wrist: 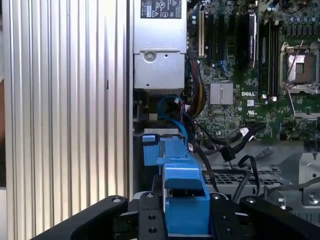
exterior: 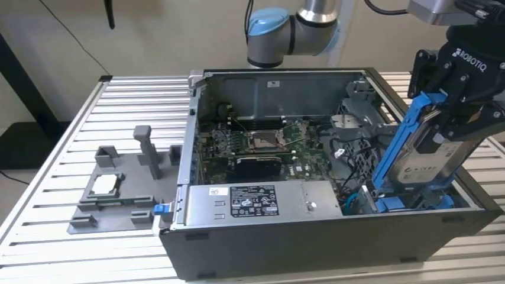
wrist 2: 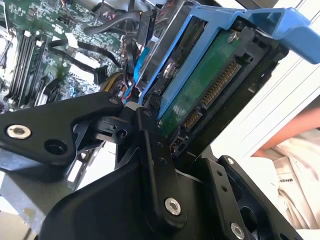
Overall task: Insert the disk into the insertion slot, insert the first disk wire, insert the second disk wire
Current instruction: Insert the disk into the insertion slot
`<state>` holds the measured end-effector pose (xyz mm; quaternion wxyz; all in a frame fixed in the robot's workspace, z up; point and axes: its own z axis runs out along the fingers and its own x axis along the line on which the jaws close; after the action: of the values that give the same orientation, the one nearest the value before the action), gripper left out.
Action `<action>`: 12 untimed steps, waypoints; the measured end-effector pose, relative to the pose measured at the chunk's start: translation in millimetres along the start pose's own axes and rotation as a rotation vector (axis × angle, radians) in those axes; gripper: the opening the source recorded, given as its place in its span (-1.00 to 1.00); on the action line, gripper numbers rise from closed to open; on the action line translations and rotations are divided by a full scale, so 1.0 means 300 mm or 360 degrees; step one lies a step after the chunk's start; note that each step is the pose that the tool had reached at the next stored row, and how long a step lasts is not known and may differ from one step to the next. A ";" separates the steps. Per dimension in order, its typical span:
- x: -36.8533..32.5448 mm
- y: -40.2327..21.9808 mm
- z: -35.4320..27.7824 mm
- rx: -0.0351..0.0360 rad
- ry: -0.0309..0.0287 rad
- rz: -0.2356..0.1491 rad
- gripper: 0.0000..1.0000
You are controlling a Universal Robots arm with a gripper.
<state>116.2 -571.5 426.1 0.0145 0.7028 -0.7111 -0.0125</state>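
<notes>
The jaws of the black two-finger gripper point(exterior: 450, 127) are clenched on the disk point(exterior: 422, 160), a flat silver-grey hard drive with a white label, clipped in a bright blue plastic carrier. The second wrist view shows the disk's green circuit-board underside point(wrist 2: 202, 87) between the black fingers point(wrist 2: 152, 150).

The disk's long axis stands steeply tilted, its upper end leaning toward the exterior view's right. Its lower end points down at the insertion slot point(exterior: 406, 204), a narrow grey metal bay with blue plastic tabs in the near corner of the open dark grey computer case point(exterior: 316, 251). The slot lies directly below the jaws. I cannot tell whether the carrier's lower edge touches the tabs, and the disk is not yet seated.

There is one disk, one gripper and one slot. A single blue cable point(wrist: 172, 107) loops beside the slot among several black ones, so which two are the disk wires is unclear. The grey labelled power-supply box point(exterior: 252, 204) sits just beside the slot.
</notes>
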 end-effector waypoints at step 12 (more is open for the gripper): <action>-0.001 -0.003 0.073 0.0000 0.00001 0.0000 -0.35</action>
<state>116.2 -571.4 404.2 0.0145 0.7028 -0.7111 -0.0124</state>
